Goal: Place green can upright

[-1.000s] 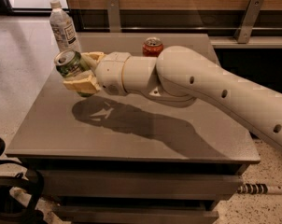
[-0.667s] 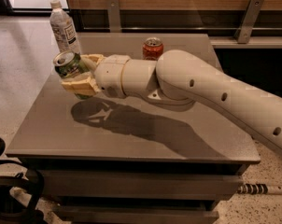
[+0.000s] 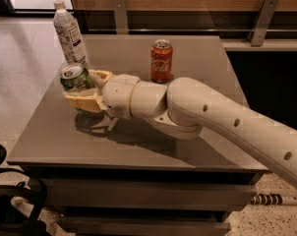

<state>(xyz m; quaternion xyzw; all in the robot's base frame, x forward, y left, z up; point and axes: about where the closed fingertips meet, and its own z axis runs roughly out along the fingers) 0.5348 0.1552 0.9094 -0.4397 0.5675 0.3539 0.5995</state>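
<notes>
The green can (image 3: 73,77) stands nearly upright, silver pull-tab top facing up, at the left side of the grey table (image 3: 138,146). My gripper (image 3: 80,88) is shut on it, with one tan finger (image 3: 84,101) in front of the can and the other behind it. The can's bottom shows below the front finger, but I cannot tell whether it touches the table; its shadow lies close beneath. My white arm reaches in from the right.
A clear plastic bottle (image 3: 70,33) with a white label stands just behind the green can, near the table's back left corner. A red Coca-Cola can (image 3: 161,61) stands upright behind my wrist. The table's left edge is close to the green can.
My gripper has moved down toward the table with the green can in it. The can has come closer to upright. The bottle and the red can have not moved.
</notes>
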